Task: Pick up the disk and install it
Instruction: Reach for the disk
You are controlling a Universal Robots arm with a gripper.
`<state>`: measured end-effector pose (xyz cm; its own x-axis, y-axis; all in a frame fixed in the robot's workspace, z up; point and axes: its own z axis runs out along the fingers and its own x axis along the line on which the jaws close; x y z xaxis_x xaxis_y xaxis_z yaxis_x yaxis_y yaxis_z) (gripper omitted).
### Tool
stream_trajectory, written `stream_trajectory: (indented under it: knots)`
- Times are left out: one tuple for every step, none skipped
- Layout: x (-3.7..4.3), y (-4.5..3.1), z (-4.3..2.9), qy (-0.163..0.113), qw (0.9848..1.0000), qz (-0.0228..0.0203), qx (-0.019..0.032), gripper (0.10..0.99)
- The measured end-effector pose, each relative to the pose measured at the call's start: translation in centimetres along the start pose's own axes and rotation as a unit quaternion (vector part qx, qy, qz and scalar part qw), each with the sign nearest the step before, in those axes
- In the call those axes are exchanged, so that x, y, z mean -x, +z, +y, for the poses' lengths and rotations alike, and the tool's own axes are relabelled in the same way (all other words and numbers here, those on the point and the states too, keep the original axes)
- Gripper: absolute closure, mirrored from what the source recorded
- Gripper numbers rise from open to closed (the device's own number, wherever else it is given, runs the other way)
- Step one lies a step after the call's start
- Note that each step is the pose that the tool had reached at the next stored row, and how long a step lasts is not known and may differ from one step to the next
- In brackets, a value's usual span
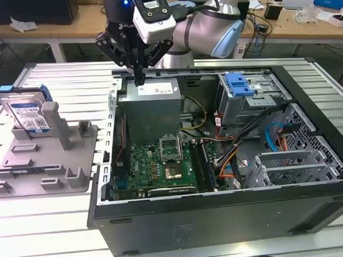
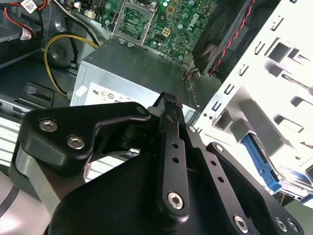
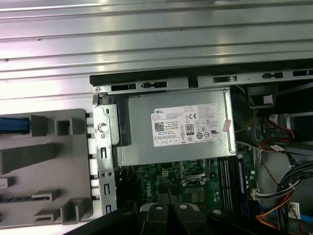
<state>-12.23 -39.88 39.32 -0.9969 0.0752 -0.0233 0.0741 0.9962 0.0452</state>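
- The disk (image 1: 29, 114), a flat rectangular silver metal drive with a white-and-blue label and a blue plastic carrier frame, stands on edge outside the black open computer case (image 1: 219, 217), off the case's side at the exterior view's left.
- It sits in a grey plastic fixture tray with upright posts (image 1: 26, 173). The tray rests on the ribbed aluminium surface (image 1: 63, 81) just beside that same wall of the case.
- The black two-fingered claw (image 1: 139, 79) hangs over the case's rear corner nearest the tray, above the grey metal power supply box (image 1: 151, 109). Its fingers are drawn together with nothing between them, and it is well apart from the disk.
- We judge the disk to be stiff and fairly dense for its size, with smooth metal faces that could slip, and sensitive to knocks.
- We judge the best hold to be on the upper part that rises free of the tray, with the pads across its thin dimension. The blue frame looks less rigid than the metal body.
- The disk's label carries a blue band over white with dark blocks of print that we cannot make out.
- In the first wrist view, the power supply's white rectangular sticker (image 3: 190, 126) is dense with black text and round marks.
- A blue plastic latch (image 1: 239, 84) tops the grey drive cage at the case's far side from the tray.
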Motion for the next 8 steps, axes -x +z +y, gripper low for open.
stream_trajectory:
  knots:
    - [-0.12,0.01,0.0,0.0,1.0,0.0005,0.0,0.98]
    - [-0.25,0.0,-0.01,0.0,1.0,0.001,-0.0001,0.98]
    - [-0.46,-0.01,-0.02,0.0,1.0,0.0016,-0.0002,0.98]
    - [-0.86,0.01,-0.04,0.0,1.0,0.0026,-0.0003,0.98]
    - [-1.08,0.01,-0.06,0.0,1.0,0.0036,-0.0004,0.98]
    - [-1.43,0.02,-0.08,0.0,1.0,0.0049,-0.0005,0.98]
    - [-2.0,0.02,-0.1,0.0,1.0,0.0057,-0.0005,0.98]
    - [-3.4,0.05,-0.12,0.0,1.0,0.0065,-0.0006,0.98]
